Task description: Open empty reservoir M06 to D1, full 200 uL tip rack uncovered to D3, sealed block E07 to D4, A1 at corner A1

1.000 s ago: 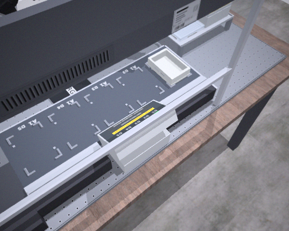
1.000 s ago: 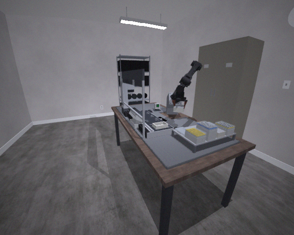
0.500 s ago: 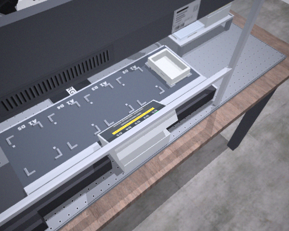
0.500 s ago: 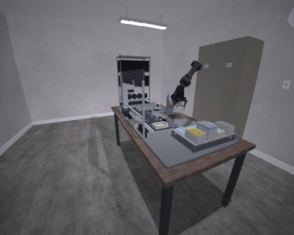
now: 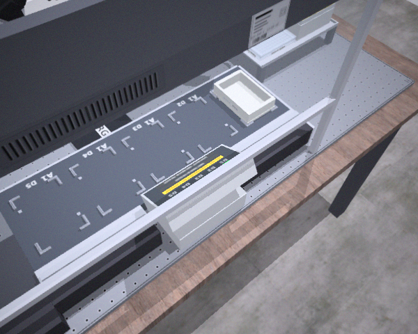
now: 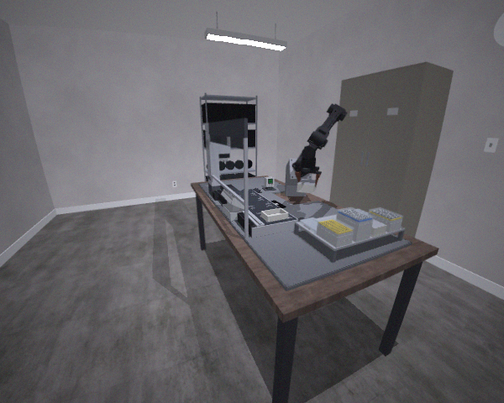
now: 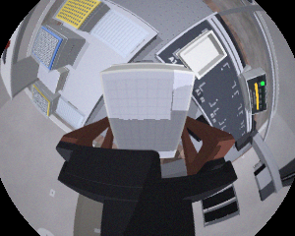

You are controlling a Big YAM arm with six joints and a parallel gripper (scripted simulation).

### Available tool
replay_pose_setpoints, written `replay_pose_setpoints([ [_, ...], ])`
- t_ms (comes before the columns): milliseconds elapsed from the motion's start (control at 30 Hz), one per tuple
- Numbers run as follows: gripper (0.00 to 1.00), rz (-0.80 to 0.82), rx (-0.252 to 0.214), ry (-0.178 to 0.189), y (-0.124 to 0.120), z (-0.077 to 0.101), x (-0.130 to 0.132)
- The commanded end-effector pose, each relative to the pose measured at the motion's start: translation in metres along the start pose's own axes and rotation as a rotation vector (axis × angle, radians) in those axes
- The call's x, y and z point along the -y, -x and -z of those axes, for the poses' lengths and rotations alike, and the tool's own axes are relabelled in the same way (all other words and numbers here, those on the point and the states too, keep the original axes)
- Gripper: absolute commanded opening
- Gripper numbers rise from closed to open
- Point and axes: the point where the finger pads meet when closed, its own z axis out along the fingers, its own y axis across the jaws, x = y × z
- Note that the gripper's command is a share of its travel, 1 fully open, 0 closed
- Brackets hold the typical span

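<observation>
My gripper [image 6: 307,180] [image 7: 147,117] is shut on a white block with a smooth, faintly gridded top [image 7: 147,101] [image 6: 302,185], a sealed deep-well block by its look. I cannot read its label. It hangs high over the table behind the deck, apart from everything. The white one-well reservoir [image 5: 244,95] [image 6: 274,213] [image 7: 202,54] sits open inside the D1 brackets on the dark deck [image 5: 104,186]. The brackets D2 to D5 hold nothing. On the shelf [image 6: 364,247] stand a yellow-topped rack [image 6: 334,227] [image 7: 79,8], a blue-rimmed rack [image 6: 354,215] [image 7: 45,42] and a yellow-rimmed rack [image 6: 385,214].
A white rail [image 5: 187,201] and a status panel with a yellow bar [image 5: 191,174] run along the deck's front. A pale upright post [image 5: 345,72] stands at the D1 end. A tall dark housing [image 5: 94,53] backs the deck. A flat pale plate [image 7: 122,29] lies on the shelf.
</observation>
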Motion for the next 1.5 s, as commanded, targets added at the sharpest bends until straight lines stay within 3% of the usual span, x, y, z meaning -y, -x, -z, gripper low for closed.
replay_pose_setpoints([
  [0, 0.0, -0.032, 0.053, 0.003, 0.0116, 0.0202, -0.0119],
  [1333, 0.0, -0.752, 0.049, 0.021, 0.0114, 0.0199, -0.0116],
  [1467, 0.0, -0.757, 0.049, 0.021, 0.0114, 0.02, -0.0115],
])
